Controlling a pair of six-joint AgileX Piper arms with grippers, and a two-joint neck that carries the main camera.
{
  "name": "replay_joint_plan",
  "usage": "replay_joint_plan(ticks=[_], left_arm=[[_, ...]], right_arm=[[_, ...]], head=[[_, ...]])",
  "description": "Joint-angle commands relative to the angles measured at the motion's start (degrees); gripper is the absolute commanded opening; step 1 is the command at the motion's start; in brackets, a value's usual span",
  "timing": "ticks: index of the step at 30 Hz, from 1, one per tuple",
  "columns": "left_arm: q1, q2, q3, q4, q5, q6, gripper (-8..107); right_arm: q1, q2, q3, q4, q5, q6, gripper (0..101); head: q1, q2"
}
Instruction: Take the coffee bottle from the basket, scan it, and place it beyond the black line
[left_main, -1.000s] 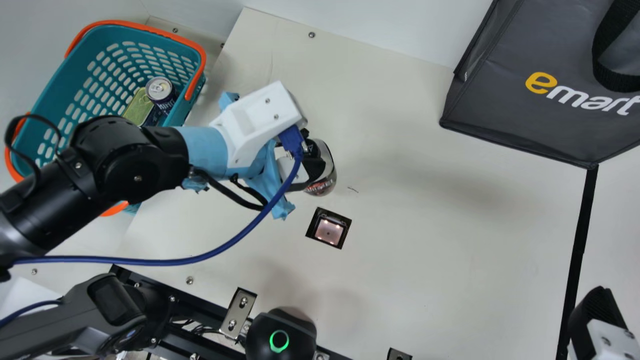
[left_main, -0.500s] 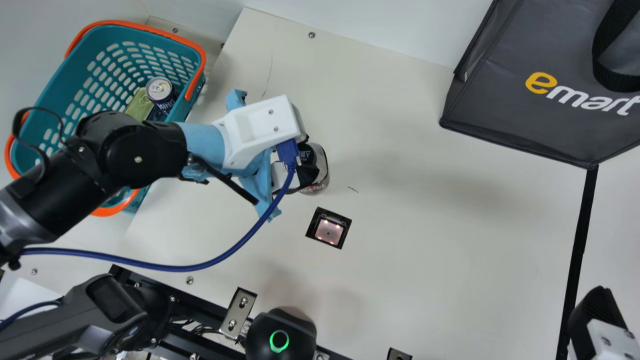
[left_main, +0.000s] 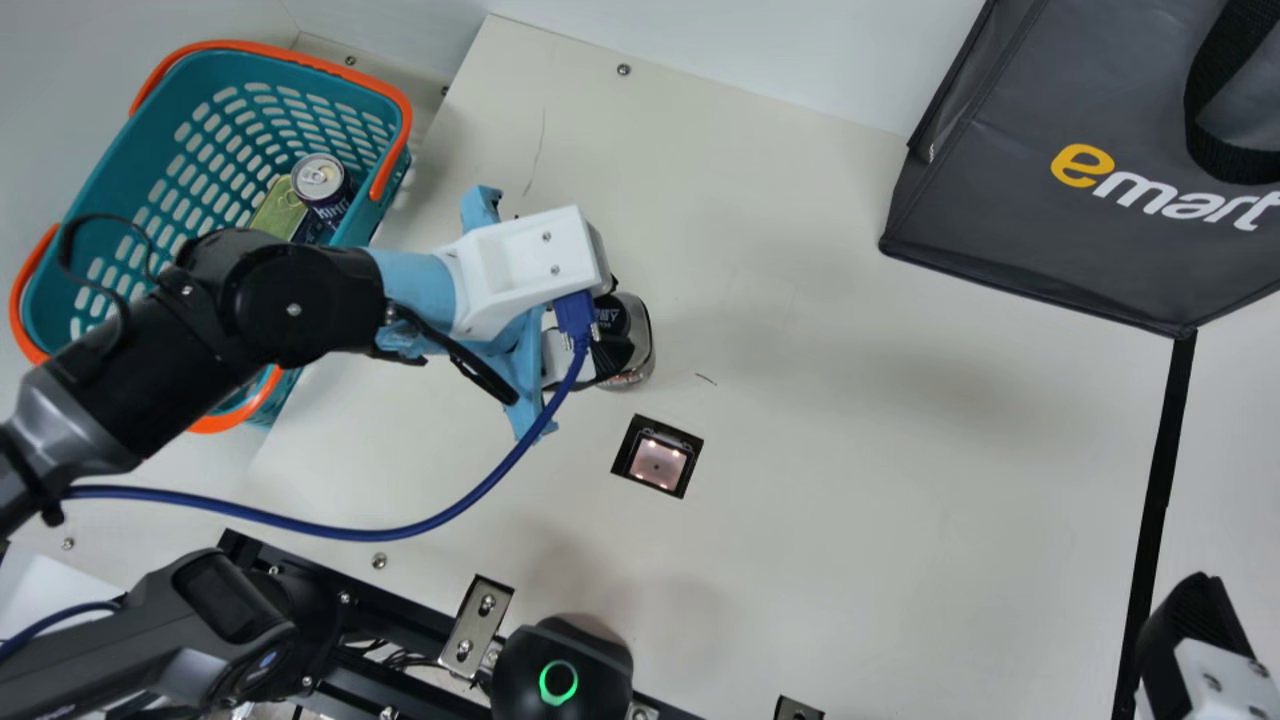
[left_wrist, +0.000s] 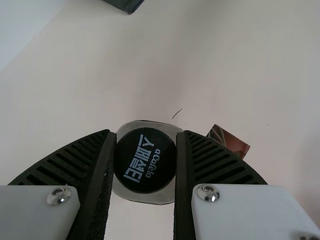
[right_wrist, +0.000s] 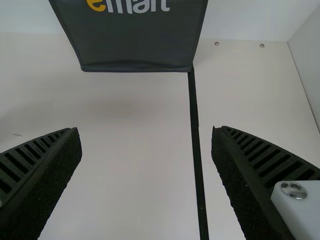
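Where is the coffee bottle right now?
In the main view, the coffee bottle is in the left claw, right of the basket, just beyond the scanner window.

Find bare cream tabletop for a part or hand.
Widest: between the square lit scanner window and straight black line, short of the grey fabric bag. Also the far strip, between the teal plastic basket and that bag. Crowded: beside the window, where the left black ribbed claw grips the black-capped bottle.
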Motion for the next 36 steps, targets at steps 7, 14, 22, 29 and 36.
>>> replay_joint_plan(ticks=[7, 14, 22, 29, 36], left_arm=[[-0.4, 0.9, 0.4, -0.6, -1.1, 0.2, 10], [-0.6, 1.2, 0.7, -0.8, -1.4, 0.3, 29], [-0.9, 1.4, 0.6, -0.6, -1.6, -0.3, 56], [-0.9, 1.6, -0.2, -0.3, -1.8, -1.1, 79], [-0.4, 1.4, -1.1, 0.4, -1.9, -2.3, 90]], right_arm=[[0.0, 0.0, 0.0, 0.0, 0.0, 0.0, 91], [0.0, 0.0, 0.0, 0.0, 0.0, 0.0, 91], [0.0, 0.0, 0.0, 0.0, 0.0, 0.0, 91], [0.0, 0.0, 0.0, 0.0, 0.0, 0.0, 91], [0.0, 0.0, 0.0, 0.0, 0.0, 0.0, 91]], head=[[-1.0, 0.1], [-1.0, 0.1], [-1.0, 0.1], [-1.0, 0.1], [-1.0, 0.1]])
